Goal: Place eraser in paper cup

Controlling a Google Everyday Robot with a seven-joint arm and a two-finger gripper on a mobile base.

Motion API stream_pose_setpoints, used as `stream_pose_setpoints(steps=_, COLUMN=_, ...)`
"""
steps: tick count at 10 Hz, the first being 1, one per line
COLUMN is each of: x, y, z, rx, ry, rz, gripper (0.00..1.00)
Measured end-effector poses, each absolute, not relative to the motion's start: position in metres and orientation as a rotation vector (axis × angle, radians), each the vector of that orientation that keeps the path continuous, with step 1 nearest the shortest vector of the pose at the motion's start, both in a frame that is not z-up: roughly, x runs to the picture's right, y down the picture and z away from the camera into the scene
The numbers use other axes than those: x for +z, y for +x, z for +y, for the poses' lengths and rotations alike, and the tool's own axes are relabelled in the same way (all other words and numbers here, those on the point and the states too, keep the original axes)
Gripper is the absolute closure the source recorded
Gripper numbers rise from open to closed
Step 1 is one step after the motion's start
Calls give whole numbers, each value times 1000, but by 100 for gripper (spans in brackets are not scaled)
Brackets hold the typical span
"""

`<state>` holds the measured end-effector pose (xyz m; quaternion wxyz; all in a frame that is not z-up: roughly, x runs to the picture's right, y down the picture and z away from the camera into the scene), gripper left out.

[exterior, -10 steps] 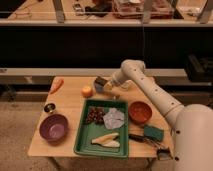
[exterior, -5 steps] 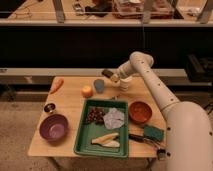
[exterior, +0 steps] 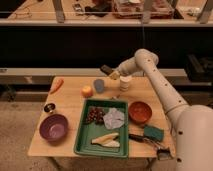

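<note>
Gripper (exterior: 109,72) above the table (exterior: 70,102) rear, fingers clamped on the eraser (exterior: 105,69), paper cup (exterior: 125,83) just beside, grey-blue cup (exterior: 99,86) and orange fruit (exterior: 87,91) nearby, green tray (exterior: 80,142) in front.

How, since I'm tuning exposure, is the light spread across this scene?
Camera view: warm light falls on the table; the background behind is nearly black; the dark eraser in the gripper, hovering near the table's far edge beside the paper cup, merges with that darkness.

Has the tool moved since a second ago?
Yes. The tool has risen from beside the grey-blue cup and shifted toward the paper cup, now hanging above the gap between them.
</note>
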<state>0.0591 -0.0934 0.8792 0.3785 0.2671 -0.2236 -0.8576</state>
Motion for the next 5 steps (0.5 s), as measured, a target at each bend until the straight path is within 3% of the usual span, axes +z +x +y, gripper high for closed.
stream_pose_setpoints(steps=3, x=850, y=70, z=-80, rx=-2221, ry=695, rz=-570, gripper=100)
stream_pose_setpoints(steps=5, x=851, y=87, z=-70, rx=-2212, ry=645, rz=-582, gripper=100)
